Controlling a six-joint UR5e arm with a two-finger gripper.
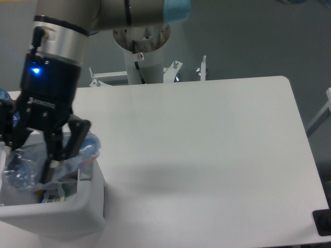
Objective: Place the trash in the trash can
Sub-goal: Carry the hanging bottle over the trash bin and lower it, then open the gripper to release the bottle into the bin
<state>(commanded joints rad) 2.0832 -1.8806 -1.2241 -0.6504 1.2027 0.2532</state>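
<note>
Robot gripper (32, 161) clenched around a clear plastic bottle (31, 164) (blue cap at right), held over the open white trash can (67, 214) at the table's (207, 155) near-left corner.

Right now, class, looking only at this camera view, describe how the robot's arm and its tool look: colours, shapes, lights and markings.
The arm is grey and rounded, with a light blue band at a joint. Below it comes a silver metal ring with a black cable clipped along its side, then a black cylindrical body with a glowing blue light and small white lettering, too small to read. The tool is black, with angular linked fingers.
</note>
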